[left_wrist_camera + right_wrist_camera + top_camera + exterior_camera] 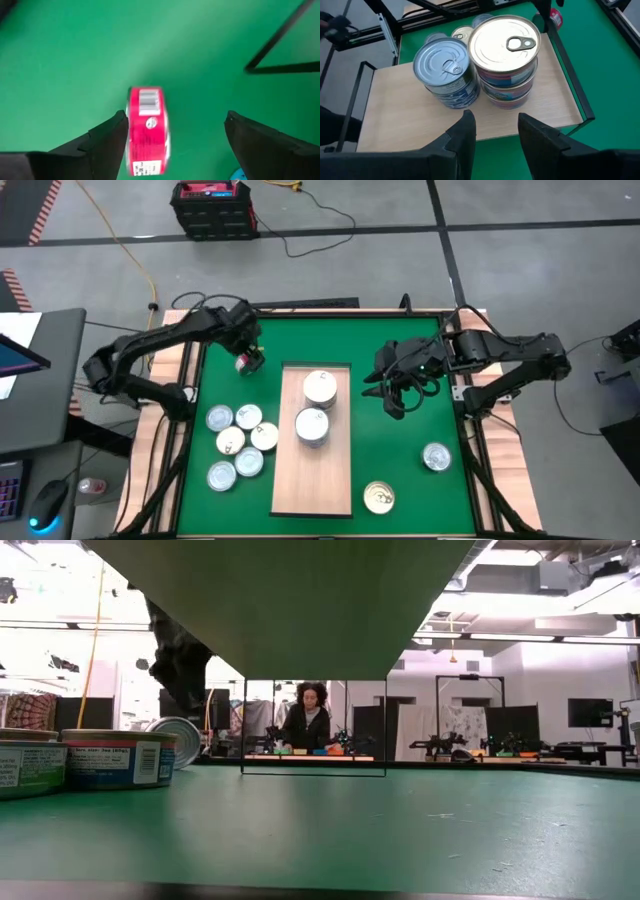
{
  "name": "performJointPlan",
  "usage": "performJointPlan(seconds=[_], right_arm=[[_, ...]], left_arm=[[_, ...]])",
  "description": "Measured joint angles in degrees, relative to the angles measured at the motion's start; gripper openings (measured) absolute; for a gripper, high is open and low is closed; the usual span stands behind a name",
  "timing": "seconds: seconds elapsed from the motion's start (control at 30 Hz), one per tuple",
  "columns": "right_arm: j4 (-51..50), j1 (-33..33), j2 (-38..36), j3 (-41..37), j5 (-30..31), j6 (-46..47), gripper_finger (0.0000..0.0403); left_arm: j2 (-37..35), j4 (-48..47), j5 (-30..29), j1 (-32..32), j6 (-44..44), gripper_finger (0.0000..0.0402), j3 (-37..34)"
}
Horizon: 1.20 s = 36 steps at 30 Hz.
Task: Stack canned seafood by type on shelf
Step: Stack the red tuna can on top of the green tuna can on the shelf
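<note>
2 stacks of tins stand on the shelf in the high view, a far stack and a near stack. 6 loose tins sit bunched on the green mat just beside the shelf's left edge, and 2 more lie well apart to the right, a silver tin and a gold tin. The left gripper hangs over a red-labelled tin near the mat's far-left corner; the right gripper hovers right of the shelf.

From table height, 2 tins stand at the left and 1 lies tipped on its rim; a person works far behind.

Past the left wrist, the fingers are spread wide with nothing held, and the red tin lies on its side between them.

Past the right wrist, the fingers are partly apart and empty, facing the gold-topped stack and the bluish stack.

These tins look rigid, smooth and fairly heavy for their size. On its side the red one will likely roll, so pinching its 2 flat ends seems safest.
</note>
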Motion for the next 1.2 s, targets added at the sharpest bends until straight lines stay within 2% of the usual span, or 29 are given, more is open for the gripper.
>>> performJointPlan(seconds=[0.37,0.47,0.63,0.73,0.87,1.0,1.1,1.2], right_arm=[[0.0,1.4,0.0,0.0,-0.2,1.5,0.0172],[0.0,1.4,0.0,0.0,-0.2,1.5,0.0172],[0.0,1.4,0.0,0.0,-0.2,1.5,0.0172],[0.0,1.4,0.0,0.0,-0.2,1.5,0.0172],[-1.4,1.1,-0.4,0.0,-0.2,1.7,0.0172],[-2.8,-0.2,-2.4,-0.1,-0.2,4.0,0.0172],[-3.4,-1.3,-3.7,-0.1,0.7,4.2,0.0172],[-3.7,-2.6,-4.1,-0.1,3.2,4.5,0.0172]], left_arm=[[6.4,-2.1,-1.1,-0.1,1.3,0.0268,-1.4],[6.4,-3.1,-1.1,-0.1,3.0,0.0231,-1.4],[6.0,-4.0,1.1,-0.1,5.4,0.0137,-1.4],[4.7,-4.3,3.3,-0.1,7.0,0.0128,-1.5],[-1.0,-4.7,5.7,-0.3,8.5,0.0128,-1.5],[-11.8,-4.2,7.1,-2.2,8.5,0.0128,-1.5],[-20.9,-2.9,6.9,-6.8,10.0,0.0128,-1.5],[-28.5,0.8,6.4,-14.5,11.5,0.0128,-1.5]])
